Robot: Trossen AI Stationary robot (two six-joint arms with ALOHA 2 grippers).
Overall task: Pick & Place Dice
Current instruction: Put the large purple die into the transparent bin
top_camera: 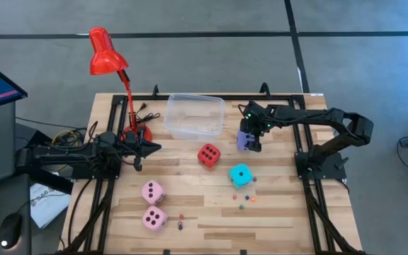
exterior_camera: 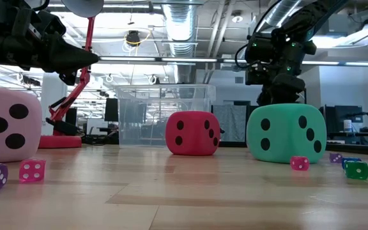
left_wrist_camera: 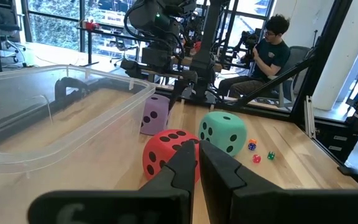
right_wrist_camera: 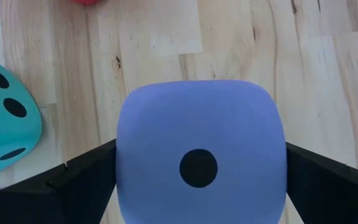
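The lavender die [top_camera: 243, 139] sits right of the clear tub, between the fingers of my right gripper [top_camera: 251, 139]; the right wrist view shows its one-pip face [right_wrist_camera: 199, 155]. The red die [top_camera: 208, 154] and the cyan die [top_camera: 241, 174] rest on the table's middle. Two pink dice [top_camera: 153, 191] [top_camera: 154, 217] lie nearer the near edge, on the left. My left gripper [top_camera: 144, 147] hovers shut by the lamp's base, left of the red die [left_wrist_camera: 166, 152], touching nothing. In the low view the cyan die [exterior_camera: 286, 133] hides the lavender one. My right gripper pinches the lavender die by two opposite side faces [right_wrist_camera: 126, 180], one finger [right_wrist_camera: 82, 183] on each side, coming from above and pointing down. The one-pip face looks up at the wrist camera. I cannot tell whether the die's underside [left_wrist_camera: 154, 130] is off the table.
A clear plastic tub [top_camera: 195, 115] stands at the far middle of the table. A red desk lamp [top_camera: 108, 57] rises at far left. Several small coloured dice [top_camera: 244, 200] are scattered near the cyan die. A person [left_wrist_camera: 272, 53] sits beyond the table's right side.
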